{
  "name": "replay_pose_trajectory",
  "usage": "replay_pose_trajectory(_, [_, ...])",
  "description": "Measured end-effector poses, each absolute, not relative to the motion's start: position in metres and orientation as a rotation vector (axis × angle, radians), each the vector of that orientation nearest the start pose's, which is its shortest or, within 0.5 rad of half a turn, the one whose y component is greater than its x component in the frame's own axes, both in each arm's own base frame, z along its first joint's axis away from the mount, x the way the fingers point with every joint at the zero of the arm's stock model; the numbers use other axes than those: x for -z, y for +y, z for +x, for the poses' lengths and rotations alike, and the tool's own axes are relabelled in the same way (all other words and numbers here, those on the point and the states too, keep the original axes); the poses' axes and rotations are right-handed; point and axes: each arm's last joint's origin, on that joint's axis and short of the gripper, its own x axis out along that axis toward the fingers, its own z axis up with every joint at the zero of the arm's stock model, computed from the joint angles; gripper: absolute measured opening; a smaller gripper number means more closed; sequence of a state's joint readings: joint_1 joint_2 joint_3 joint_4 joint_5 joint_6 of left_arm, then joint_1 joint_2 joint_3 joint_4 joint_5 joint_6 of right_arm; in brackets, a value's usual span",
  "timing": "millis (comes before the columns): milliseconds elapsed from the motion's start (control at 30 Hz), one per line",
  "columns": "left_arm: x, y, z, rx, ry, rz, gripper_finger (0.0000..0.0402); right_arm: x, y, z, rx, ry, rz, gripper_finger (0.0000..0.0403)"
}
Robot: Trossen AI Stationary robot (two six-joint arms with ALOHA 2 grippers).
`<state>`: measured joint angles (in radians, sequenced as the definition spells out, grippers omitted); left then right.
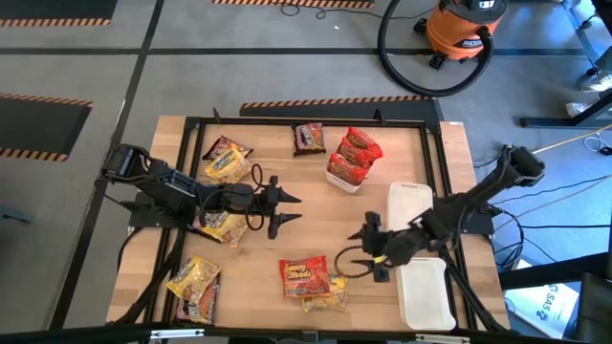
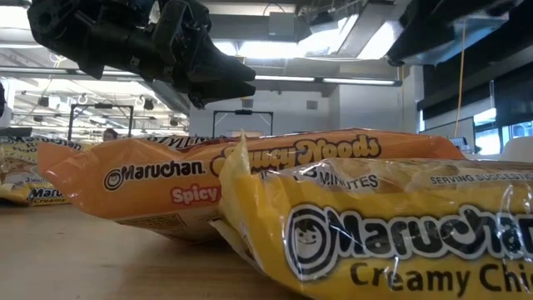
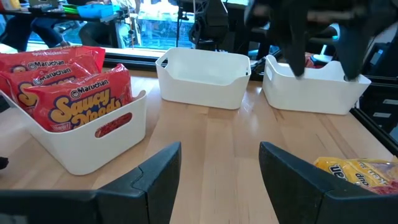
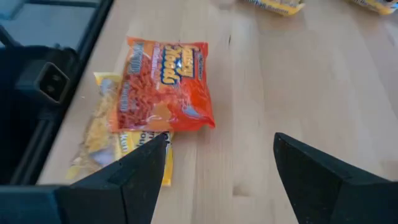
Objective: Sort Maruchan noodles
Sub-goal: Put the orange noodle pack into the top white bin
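Left gripper [image 1: 287,210]: hovering mid-table, fingers spread, holding nothing
Right gripper [image 1: 368,250]: hovering, fingers apart, beside orange packet [image 1: 304,275]
Orange packet: lying across yellow packet [image 1: 325,298] near the table's front edge

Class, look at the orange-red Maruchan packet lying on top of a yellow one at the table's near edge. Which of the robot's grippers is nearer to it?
The right. The right gripper hangs open just beside the orange-red packet; the left gripper, also open, hangs farther off, toward the table's middle.

Red packets [image 1: 355,156] with yellow lettering in white bin [image 3: 99,134]. Orange-red packet [image 1: 304,275] over yellow packet [image 1: 327,296]. Dark brown packet [image 1: 308,138]. Pale wood table [image 1: 316,215]. Black grippers [image 1: 284,210].
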<state>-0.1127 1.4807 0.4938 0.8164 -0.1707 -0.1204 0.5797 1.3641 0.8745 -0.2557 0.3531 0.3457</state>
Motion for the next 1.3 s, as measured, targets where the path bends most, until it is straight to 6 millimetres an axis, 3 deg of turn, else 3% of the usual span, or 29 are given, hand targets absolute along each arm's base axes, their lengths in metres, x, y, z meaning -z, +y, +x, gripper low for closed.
replay_pose_trajectory(200, [-0.179, -0.026, 0.275, -0.068, 0.164, -0.096, 0.0209, -0.220, 0.139, 0.264, -0.086, 0.674, 0.011, 0.0273])
replay_pose_trajectory(467, [-0.179, -0.026, 0.275, -0.068, 0.165, -0.096, 0.0209, -0.213, 0.137, 0.273, -0.137, 0.689, 0.045, 0.0273])
replay_pose_trajectory(867, [-0.179, -0.026, 0.275, -0.068, 0.165, -0.096, 0.0209, -0.172, 0.129, 0.305, -0.129, 0.725, 0.095, 0.0273])
replay_pose_trajectory(1133, [-0.179, -0.026, 0.275, -0.068, 0.165, -0.096, 0.0209, -0.161, 0.113, 0.322, -0.140, 0.717, 0.268, 0.0273])
replay_pose_trajectory(1300, [-0.178, -0.026, 0.275, -0.068, 0.169, -0.095, 0.0209, -0.142, 0.106, 0.336, -0.152, 0.725, 0.385, 0.0273])
